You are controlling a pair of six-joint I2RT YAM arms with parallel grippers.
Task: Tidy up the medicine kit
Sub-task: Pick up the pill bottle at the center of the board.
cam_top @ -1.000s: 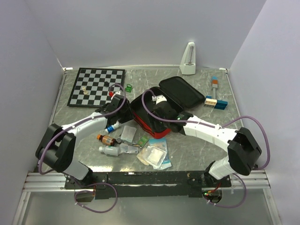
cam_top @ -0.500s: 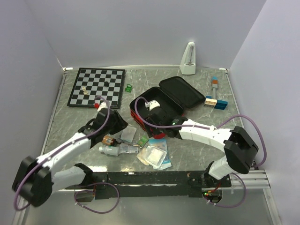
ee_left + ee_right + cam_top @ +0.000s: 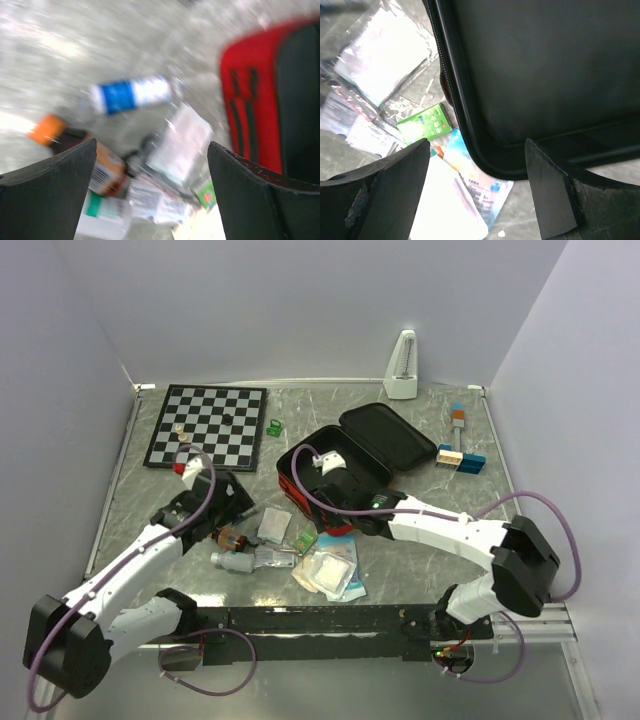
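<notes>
Lying open: the medicine kit (image 3: 395, 440) is seen at mid-table, a rounded-rectangular red clamshell with black fabric lining (image 3: 530, 65) and a zip track along its rim; the lid is laid back towards the far right.
Inside kit: nothing is seen in the base.
Red shell: a red outer wall (image 3: 250, 100) with dark straps is shown, blurred, in the left wrist view.
Near side of kit: crinkled clear sachets (image 3: 335, 565), a flat green packet (image 3: 425, 122), a brown bottle with an orange cap (image 3: 75, 150), a blue-labelled tube (image 3: 130, 94) and a clear bottle (image 3: 255, 560) are scattered on the grey marbled table (image 3: 430, 560).
Far left: a black-and-white chessboard (image 3: 205, 425) is laid flat, well apart from the kit.
Far edge: a white metronome (image 3: 403, 365) is stood upright.
Left gripper (image 3: 150, 150): jaws are spread wide above the bottles; nothing is held.
Right gripper (image 3: 476, 145): jaws are spread over the kit's near rim; nothing is clamped, and contact cannot be told.
</notes>
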